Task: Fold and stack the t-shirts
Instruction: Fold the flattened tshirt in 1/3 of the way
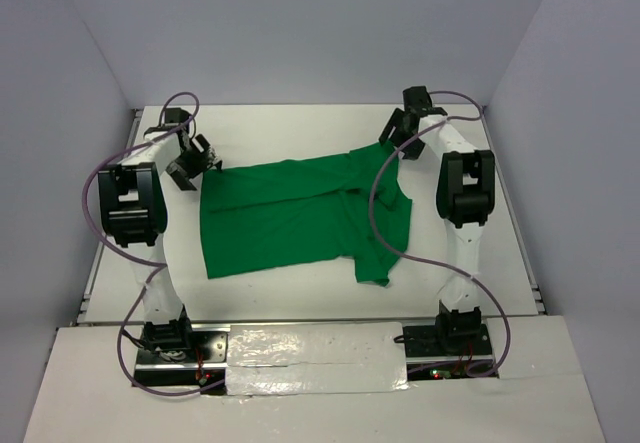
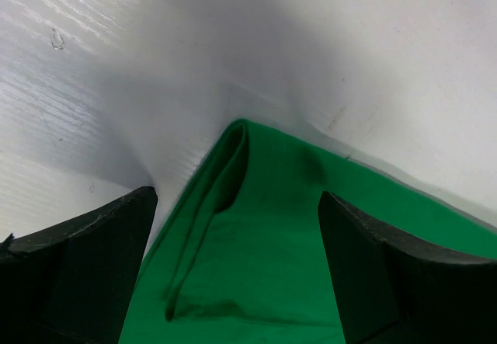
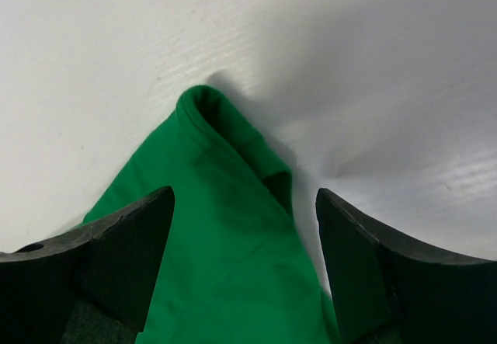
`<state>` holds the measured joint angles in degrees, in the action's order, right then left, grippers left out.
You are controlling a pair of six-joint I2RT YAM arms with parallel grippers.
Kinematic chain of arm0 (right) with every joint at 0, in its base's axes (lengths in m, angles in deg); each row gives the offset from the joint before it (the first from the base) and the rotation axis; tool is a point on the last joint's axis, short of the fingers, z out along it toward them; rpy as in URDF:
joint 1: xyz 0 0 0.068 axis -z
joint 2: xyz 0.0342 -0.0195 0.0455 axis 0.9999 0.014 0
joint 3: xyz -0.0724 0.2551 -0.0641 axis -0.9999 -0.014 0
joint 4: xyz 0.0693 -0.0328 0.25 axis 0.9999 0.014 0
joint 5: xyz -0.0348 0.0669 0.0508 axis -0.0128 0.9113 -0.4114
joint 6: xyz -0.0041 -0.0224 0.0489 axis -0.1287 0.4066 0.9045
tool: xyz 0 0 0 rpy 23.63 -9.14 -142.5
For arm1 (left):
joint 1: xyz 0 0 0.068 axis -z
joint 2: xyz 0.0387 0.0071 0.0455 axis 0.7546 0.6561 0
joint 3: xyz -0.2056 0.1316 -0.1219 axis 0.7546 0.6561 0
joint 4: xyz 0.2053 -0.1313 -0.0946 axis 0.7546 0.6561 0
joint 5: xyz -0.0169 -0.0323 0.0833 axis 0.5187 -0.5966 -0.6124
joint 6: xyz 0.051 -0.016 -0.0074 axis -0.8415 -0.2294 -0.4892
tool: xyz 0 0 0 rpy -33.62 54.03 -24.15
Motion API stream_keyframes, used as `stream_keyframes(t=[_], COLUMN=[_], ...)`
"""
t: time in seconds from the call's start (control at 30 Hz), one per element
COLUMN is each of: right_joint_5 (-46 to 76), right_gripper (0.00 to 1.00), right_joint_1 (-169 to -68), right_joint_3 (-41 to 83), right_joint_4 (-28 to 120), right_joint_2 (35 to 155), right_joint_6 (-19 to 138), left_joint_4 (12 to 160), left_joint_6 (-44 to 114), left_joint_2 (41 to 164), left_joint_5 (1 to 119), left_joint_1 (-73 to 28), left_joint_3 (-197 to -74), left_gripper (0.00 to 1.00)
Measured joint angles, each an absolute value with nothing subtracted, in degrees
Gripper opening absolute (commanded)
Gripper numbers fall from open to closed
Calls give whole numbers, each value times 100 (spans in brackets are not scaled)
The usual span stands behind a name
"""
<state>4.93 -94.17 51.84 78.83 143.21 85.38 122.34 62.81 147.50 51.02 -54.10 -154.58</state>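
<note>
Checking both grips: left gripper was released, jaws wide apart, straddling the far-left corner of the t-shirt without pinching it. Right gripper was the same at the far-right corner, jaws spread, cloth between them but not held. Shirt lay on the table between the two arms, sideways, roughly doubled over, one sleeve poking out at the near right. Not stacked, and I'd judge the fold only partly done. Risks from here: both corners sat humped rather than flat. Left wrist view showed a rolled double edge, right wrist view a raised hem loop, so a finger pulling away low could catch the loop and drag the layer back open. The outline looked skewed, taller on the right than the left, and the right side was bunched. A further fold on top of that would likely lock in a crooked edge. The right arm's cable looped across the shirt's right part in the top view. Couldn't tell if it touched, but if it did, an arm swing could pull the fabric. Thin soft cloth, so a re-grasp could easily pick up one layer only.
</note>
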Motion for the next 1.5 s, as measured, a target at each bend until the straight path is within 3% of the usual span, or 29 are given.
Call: stream_keyframes(t=[0.17,0.2,0.4,0.43,0.5,0.53,0.6,0.63,0.7,0.9,1.33,1.5], right_joint_5=[775,810,970,985,994,991,991,985,967,893,165,137], right_gripper=[76,66,52,52,45,42,32,29,24,0,0,0], right_joint_1=[-9406,-9406,-9406,-9408,-9408,-9408,-9408,-9408,-9408,-9408,-9404,-9402], right_joint_3=[5746,5746,5746,5746,5746,5746,5759,5772,5779,5768,4260,4244], right_joint_4=[8209,8242,8268,8272,8290,8296,8307,8312,8327,8342,7437,7433], right_joint_2=[14808,14823,14850,14856,14869,14882,14906,14922,14937,14941,14120,14104], right_joint_6=[8452,8454,8548,8557,8605,8616,8656,8662,8697,8903,9770,9877], left_joint_4=[12081,12059,11893,11873,11788,11770,11726,11720,11711,11709,12039,12037], left_joint_6=[6290,6294,6312,6321,6377,6408,6460,6463,6471,6474,6489,6491], left_joint_2=[14755,14755,14753,14753,14753,14753,14753,14755,14755,14763,14973,15085], left_joint_5=[5100,5091,5051,5049,5045,5047,5056,5060,5091,5104,5086,5198], left_joint_1=[-5410,-5410,-5414,-5416,-5412,-5410,-5410,-5410,-5410,-5403,-5637,-5644], left_joint_3=[-15403,-15384,-15292,-15285,-15242,-15229,-15200,-15187,-15178,-15183,-15836,-15985], left_gripper=[89,88,67,58,49,36,25,11,0,0,0,0])
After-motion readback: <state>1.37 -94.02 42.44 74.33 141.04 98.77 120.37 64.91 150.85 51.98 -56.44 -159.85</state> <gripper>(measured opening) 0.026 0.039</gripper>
